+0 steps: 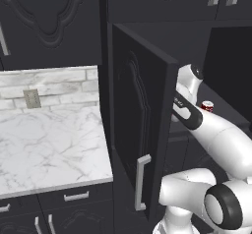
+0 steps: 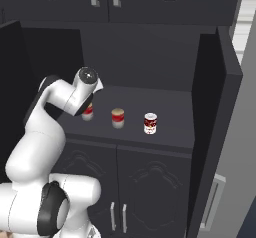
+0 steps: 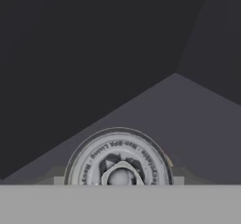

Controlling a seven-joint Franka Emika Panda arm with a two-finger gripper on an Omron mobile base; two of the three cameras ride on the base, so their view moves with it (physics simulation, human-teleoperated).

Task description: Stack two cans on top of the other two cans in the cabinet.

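can (image 3: 118,158) apparently clamped between fingers (image 3: 178,180)

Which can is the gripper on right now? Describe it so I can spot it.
Look inside the open black cabinet, on its dark shelf. Three cans show in a row; it is a fourth can, hidden behind the white wrist, unlike the two standing clear to its right.

Cans, red-and-white labels: three upright in a row on the dark inner shelf of the open black cabinet (image 2: 220,82) — left can (image 2: 88,112) partly hidden, middle can (image 2: 118,118), right can (image 2: 150,123), all apart.
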